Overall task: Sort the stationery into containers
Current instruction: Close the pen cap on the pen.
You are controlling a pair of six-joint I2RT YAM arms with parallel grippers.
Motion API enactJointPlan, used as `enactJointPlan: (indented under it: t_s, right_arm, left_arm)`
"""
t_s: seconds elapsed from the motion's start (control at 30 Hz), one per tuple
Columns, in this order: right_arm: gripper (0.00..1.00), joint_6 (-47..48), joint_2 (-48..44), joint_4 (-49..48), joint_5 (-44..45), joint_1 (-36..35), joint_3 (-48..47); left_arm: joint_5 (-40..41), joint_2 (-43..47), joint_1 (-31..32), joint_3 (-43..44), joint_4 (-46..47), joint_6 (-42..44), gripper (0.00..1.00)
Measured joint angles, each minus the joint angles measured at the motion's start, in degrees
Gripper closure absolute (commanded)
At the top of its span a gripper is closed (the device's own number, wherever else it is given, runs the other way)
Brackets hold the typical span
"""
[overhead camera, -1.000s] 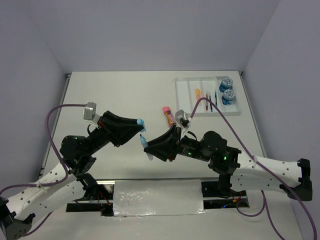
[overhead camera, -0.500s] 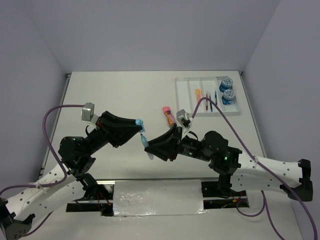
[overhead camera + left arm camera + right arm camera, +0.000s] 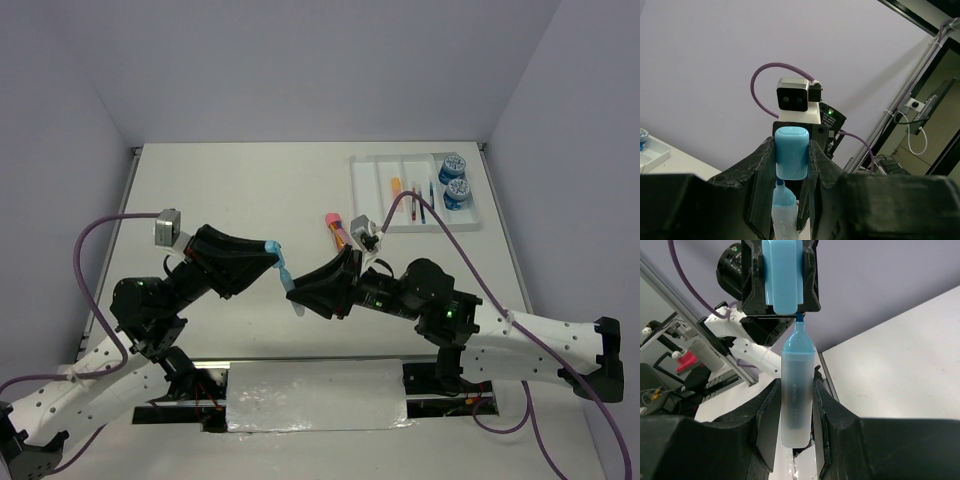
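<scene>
Left gripper (image 3: pixel 270 250) pinches the cap (image 3: pixel 791 150); right gripper (image 3: pixel 296 290) clamps the marker (image 3: pixel 797 370) tip-to-cap for recapping. The tray (image 3: pixel 370 195) waits at one o'clock.

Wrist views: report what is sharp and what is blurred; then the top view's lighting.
Left wrist: blue cap sharp, the left tool around it dark, detail lost. Right wrist: highlighter body crisp, background clutter blurred. Top external: even light, faint shadows on the table.
</scene>
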State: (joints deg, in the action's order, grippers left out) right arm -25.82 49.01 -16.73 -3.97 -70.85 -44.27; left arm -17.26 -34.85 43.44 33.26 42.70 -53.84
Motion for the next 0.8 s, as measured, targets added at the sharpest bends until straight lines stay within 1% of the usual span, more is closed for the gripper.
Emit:
enactJointPlan:
  t_s: [0.37, 0.6, 0.67, 0.77, 0.8]
  right_arm:
    - [0.93, 0.63, 2.12, -0.39, -1.05, 0.39, -3.23]
    - [0.93, 1.95, 4.24, 1.6, -2.75, 1.53, -6.88]
    - [0.93, 2.51, 5.53, 1.97, -3.89, 1.95, -8.61]
    - [0.94, 2.91, 7.23, 1.66, -6.12, 2.71, -10.54]
    - [0.93, 2.97, 7.63, 1.4, -6.73, 2.89, -10.99]
  left_arm:
    - [0.0, 0.39, 0.0, -0.98, -0.04, 0.85, 1.0]
    - [-0.09, 0.59, -0.02, -2.21, 3.1, 0.46, 1.0]
    - [0.13, 0.57, -0.07, -2.47, 4.57, -0.48, 0.99]
    - [0.68, 0.57, -0.13, -2.56, 7.04, -1.05, 0.94]
    - [0.87, 0.57, -0.17, -2.6, 7.65, -1.42, 0.91]
